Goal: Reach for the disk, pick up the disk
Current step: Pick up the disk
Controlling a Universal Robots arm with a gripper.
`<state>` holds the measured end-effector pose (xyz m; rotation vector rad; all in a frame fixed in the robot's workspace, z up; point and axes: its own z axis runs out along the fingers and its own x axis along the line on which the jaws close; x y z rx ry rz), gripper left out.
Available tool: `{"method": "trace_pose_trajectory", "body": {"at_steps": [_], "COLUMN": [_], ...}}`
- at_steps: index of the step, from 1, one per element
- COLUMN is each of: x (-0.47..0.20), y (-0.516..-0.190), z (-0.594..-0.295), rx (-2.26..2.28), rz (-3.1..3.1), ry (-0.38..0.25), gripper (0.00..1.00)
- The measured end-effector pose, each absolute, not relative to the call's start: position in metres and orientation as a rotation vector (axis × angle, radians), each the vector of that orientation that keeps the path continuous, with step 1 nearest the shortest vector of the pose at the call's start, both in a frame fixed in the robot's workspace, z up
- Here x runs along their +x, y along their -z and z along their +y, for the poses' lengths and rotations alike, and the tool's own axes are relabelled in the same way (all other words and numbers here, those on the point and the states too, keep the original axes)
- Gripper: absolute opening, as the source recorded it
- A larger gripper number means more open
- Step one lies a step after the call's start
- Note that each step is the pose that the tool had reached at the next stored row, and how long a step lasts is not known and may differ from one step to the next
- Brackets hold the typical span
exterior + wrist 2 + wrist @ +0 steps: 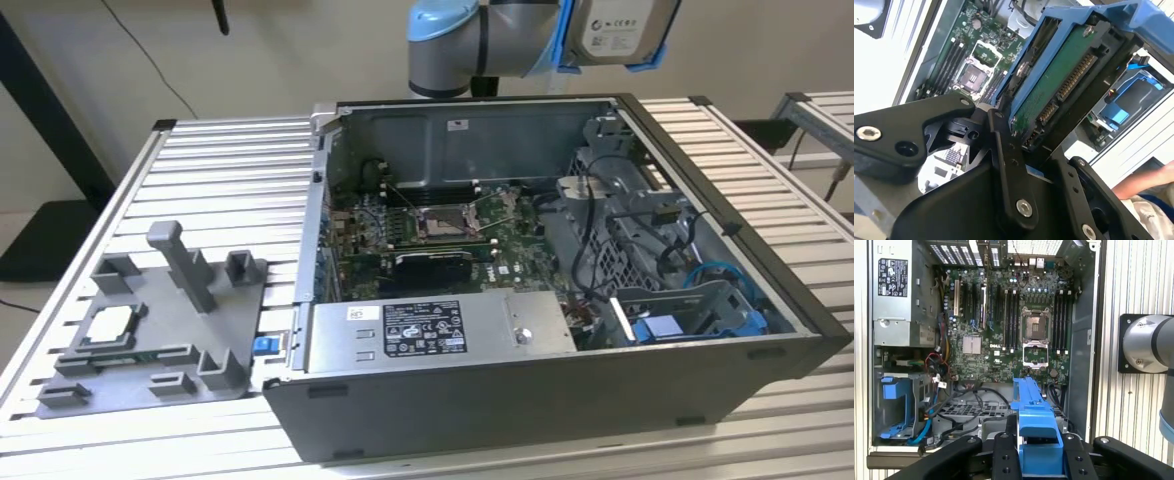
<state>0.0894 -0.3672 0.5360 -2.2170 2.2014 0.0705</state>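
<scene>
Your pincer (1019, 145) was clamped on the disk (1064, 75), held above the open case (747, 250), where a slip risked dropping it onto the motherboard (1004, 325).

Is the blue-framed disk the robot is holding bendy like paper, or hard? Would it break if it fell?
Probably hard: the disk stays straight and flat in the tool, with no sag. It likely feels heavy for its size, since it looks like metal. It is probably fragile too: a bare green circuit board and connector pins show on one side. The blue plastic frame may be a bit slippery.
</scene>
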Motion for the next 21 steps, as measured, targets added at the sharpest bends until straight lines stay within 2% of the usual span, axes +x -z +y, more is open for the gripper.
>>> {"method": "trace_pose_trajectory", "body": {"at_steps": [11, 21], "x": [0.089, 0.090], "y": [-0.536, -0.534], "z": [-0.379, -0.407], "rx": [-2.217, -2.217], "rz": [2.202, 2.202], "ry": [-0.071, -0.071], "gripper": [0.00, 0.00]}}
